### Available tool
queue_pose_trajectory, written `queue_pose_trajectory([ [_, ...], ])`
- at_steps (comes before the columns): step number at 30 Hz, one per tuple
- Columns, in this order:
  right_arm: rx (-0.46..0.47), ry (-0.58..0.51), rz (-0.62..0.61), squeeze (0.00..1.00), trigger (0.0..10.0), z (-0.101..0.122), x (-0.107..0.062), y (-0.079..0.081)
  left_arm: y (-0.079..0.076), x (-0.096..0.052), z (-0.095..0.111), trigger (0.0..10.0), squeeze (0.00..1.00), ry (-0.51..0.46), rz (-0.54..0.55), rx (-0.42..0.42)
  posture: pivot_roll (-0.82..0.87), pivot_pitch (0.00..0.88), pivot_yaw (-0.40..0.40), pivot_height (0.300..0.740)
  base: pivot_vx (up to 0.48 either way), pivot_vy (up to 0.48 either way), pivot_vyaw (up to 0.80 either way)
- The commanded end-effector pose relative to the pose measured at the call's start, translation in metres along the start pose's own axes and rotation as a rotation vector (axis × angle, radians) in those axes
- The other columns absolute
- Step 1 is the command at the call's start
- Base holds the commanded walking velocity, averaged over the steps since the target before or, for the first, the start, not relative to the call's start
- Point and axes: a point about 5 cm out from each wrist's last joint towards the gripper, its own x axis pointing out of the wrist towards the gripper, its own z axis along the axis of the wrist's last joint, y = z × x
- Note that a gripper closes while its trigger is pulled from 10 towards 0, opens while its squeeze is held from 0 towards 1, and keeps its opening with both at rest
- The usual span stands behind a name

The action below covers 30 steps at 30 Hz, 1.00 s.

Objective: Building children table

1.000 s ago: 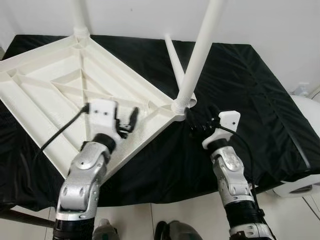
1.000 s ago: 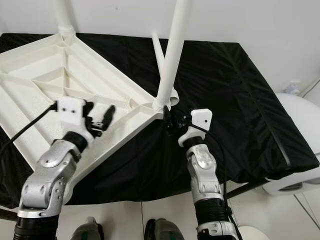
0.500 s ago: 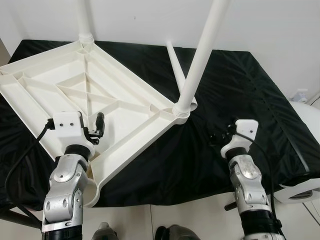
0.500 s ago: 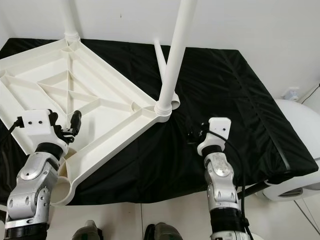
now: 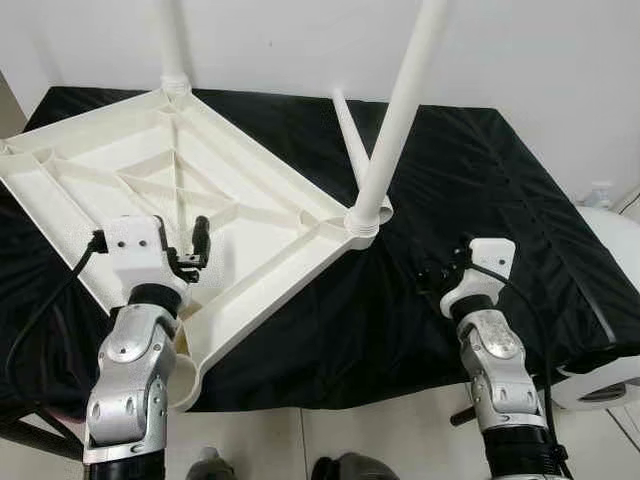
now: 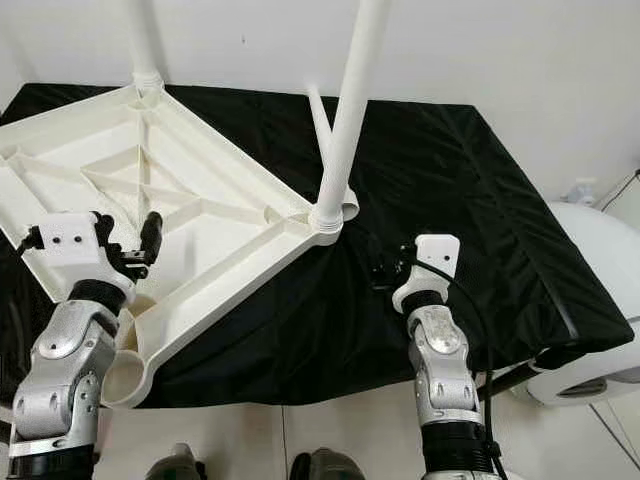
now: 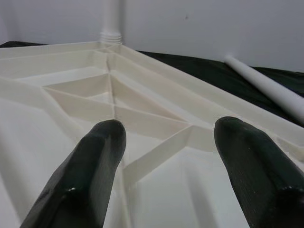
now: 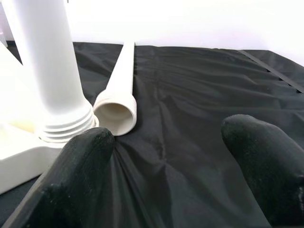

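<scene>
A white plastic tabletop [image 5: 120,170] lies upside down on a black cloth [image 5: 480,160], ribs facing up. One white leg [image 5: 172,40] stands screwed in at its far corner. Another leg [image 5: 400,110] stands at its right corner. A loose leg [image 5: 346,125] lies on the cloth behind that corner, its open end [image 8: 115,112] facing my right gripper. The near corner socket [image 5: 182,384] is empty. My left gripper [image 7: 166,156] hovers open over the ribbed underside near the front edge. My right gripper [image 8: 180,166] is open above bare cloth, right of the standing leg's base [image 8: 64,124].
A white rounded appliance [image 5: 612,300] stands at the right, beside the cloth-covered surface. A white wall runs close behind. The near corner of the tabletop overhangs the front edge above the tiled floor [image 5: 330,440]. Bare cloth stretches to the right.
My right gripper has drawn back to the right, away from the standing leg's base. My left gripper has shifted left along the tabletop. The camera has also moved.
</scene>
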Motion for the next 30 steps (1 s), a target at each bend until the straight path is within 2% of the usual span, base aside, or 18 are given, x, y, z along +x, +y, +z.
queue_pose_trajectory([
  [1,0.012,0.025,-0.005,0.00,10.0,-0.001,-0.003,-0.002,-0.005,-0.002,0.002,10.0,0.00,-0.017,-0.019,-0.015,0.04,0.015,-0.068,0.740,0.000,0.000,0.00],
  [7,0.019,0.026,0.012,0.00,10.0,0.003,-0.003,0.003,-0.010,-0.004,0.002,10.0,0.00,-0.012,-0.042,-0.021,0.04,0.017,-0.067,0.740,0.000,0.000,0.00],
  [11,0.037,0.019,0.086,0.00,10.0,0.006,-0.007,0.021,-0.023,-0.009,-0.001,10.0,0.00,0.000,-0.102,-0.033,0.04,0.019,-0.069,0.740,0.000,0.000,0.00],
  [21,0.015,0.034,0.086,0.00,10.0,0.005,-0.005,0.019,-0.026,-0.010,-0.005,10.0,0.00,0.015,-0.125,-0.023,0.05,0.017,-0.070,0.740,0.000,0.000,0.00],
  [30,0.034,0.017,0.086,0.00,10.0,0.008,-0.005,0.019,-0.026,-0.010,-0.004,10.0,0.00,0.019,-0.128,-0.023,0.05,0.013,-0.071,0.740,0.000,0.000,0.00],
])
